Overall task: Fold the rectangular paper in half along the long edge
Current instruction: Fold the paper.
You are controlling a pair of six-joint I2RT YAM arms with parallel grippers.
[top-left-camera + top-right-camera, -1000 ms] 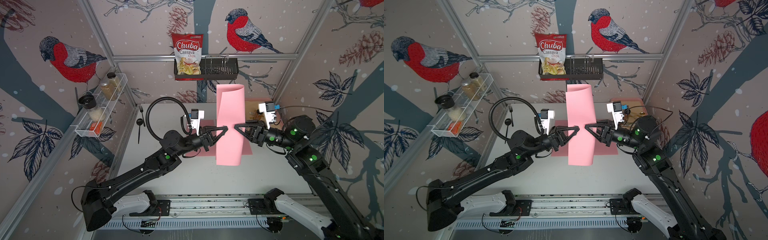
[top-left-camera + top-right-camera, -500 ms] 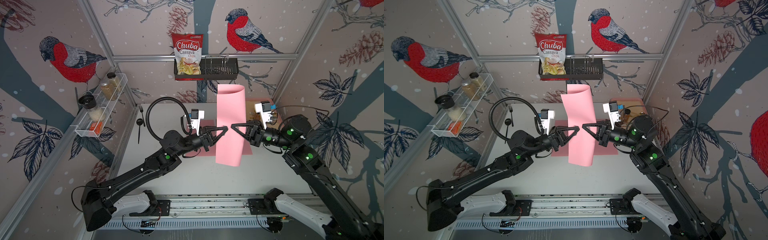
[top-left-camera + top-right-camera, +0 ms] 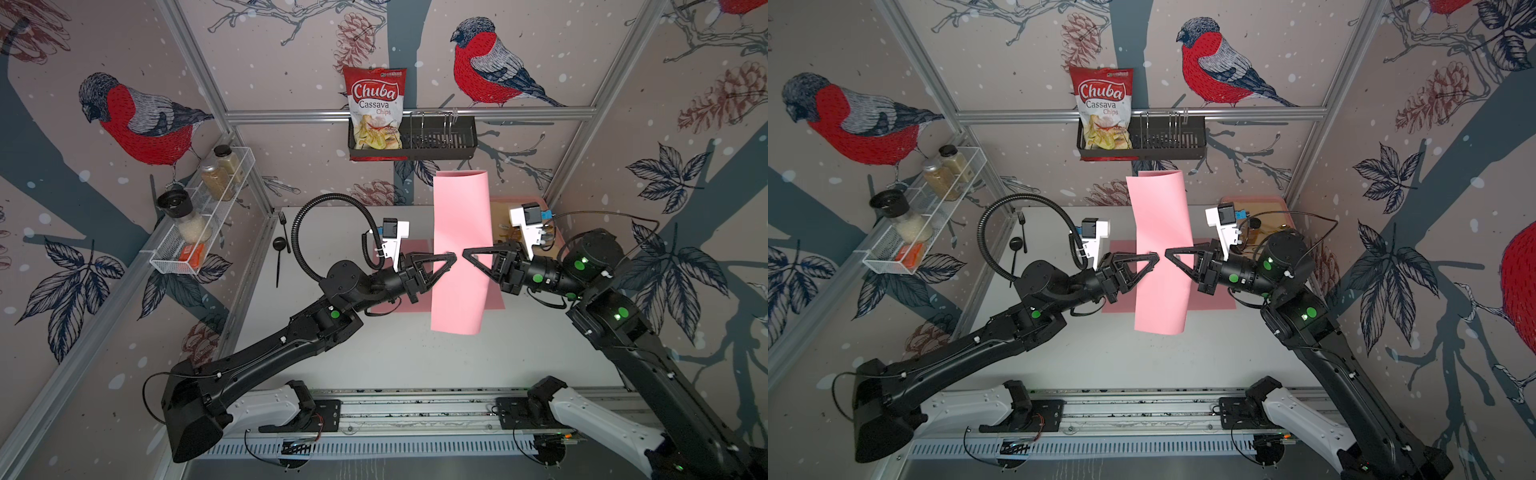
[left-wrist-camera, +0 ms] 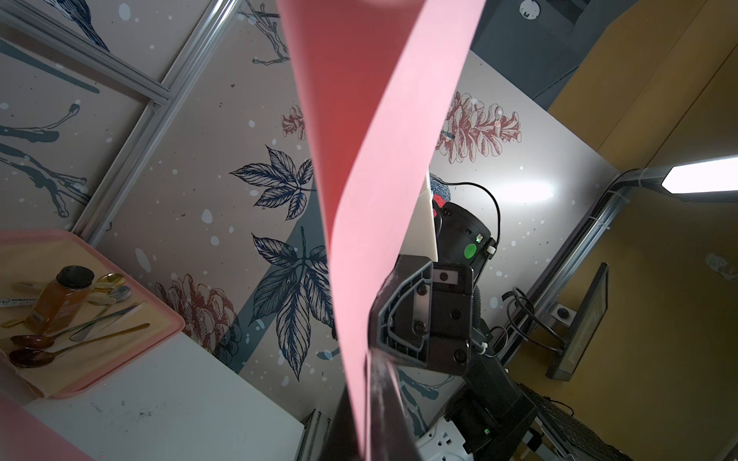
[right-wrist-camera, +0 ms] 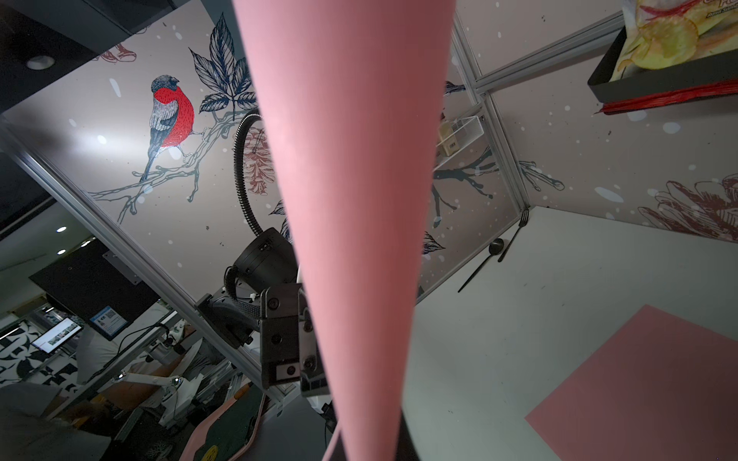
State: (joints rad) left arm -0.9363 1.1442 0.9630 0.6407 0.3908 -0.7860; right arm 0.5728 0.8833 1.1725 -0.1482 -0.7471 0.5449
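Paper [image 3: 461, 199] held curled above bench [image 3: 374, 357]; right hand [image 3: 464, 252] clamped on it, left hand slightly open. Advise aligning long edges squarely before creasing.

Paper [image 3: 459, 224] between left tool [image 3: 452, 258] and right tool [image 3: 467, 254] — above flat sheet [image 3: 495, 300] on table [image 3: 374, 357]

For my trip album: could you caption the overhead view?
Nose to nose: the right gripper pinches a curled pink paper above the white table, the left gripper opposite.
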